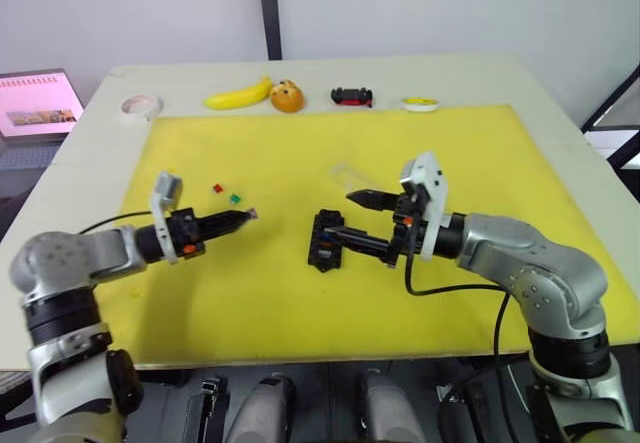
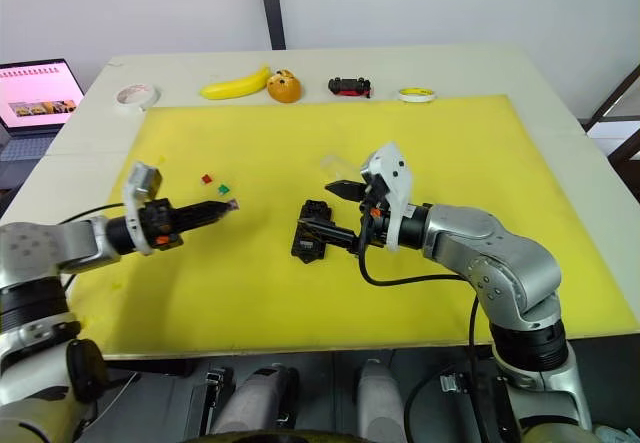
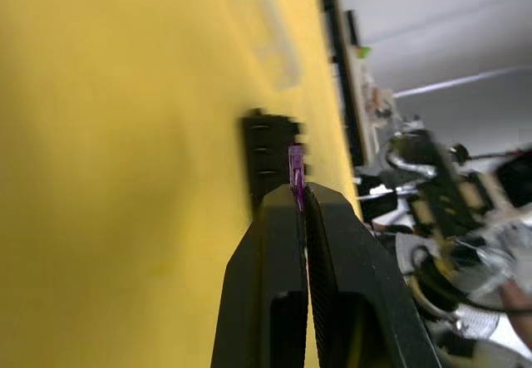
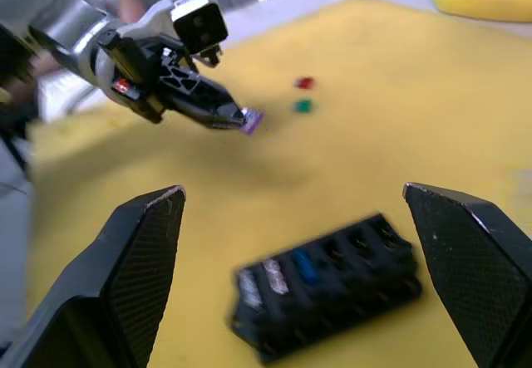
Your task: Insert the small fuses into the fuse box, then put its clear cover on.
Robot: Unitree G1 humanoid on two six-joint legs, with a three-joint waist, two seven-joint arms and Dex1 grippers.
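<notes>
Fuse insertion underway, judging by the layout. Left gripper [image 1: 243,217] is pinched tight on a purple fuse [image 4: 252,120], held by one edge so most of its body sticks out past the fingertips, which looks like the right presentation for dropping it into a slot. It hangs above the yellow mat [image 1: 300,303], well to the left of the fuse box [image 1: 326,240], so there's travel left before any insertion. Right gripper [image 2: 331,210] is spread wide, both fingers well above the table, one of them over the box, no contact that I can confirm; looks positioned to take the purple fuse from the left gripper. Right wrist view shows some slots in the near row already filled: a pale one, a second pale or pinkish one, then a blue fuse [image 4: 303,266]; the rest of that row looks empty. Red fuse [image 1: 217,189] and green fuse [image 1: 235,199] lie loose on the mat just beside each other, near the left gripper, so easy pickups later. Clear cover [image 1: 350,174] lies on the mat just behind the box, untouched, parked out of the way until the slots are full. Banana [image 1: 238,95], toy car [image 1: 352,96] and tape roll [image 1: 139,107] sit along the worktop's far edge, irrelevant.
</notes>
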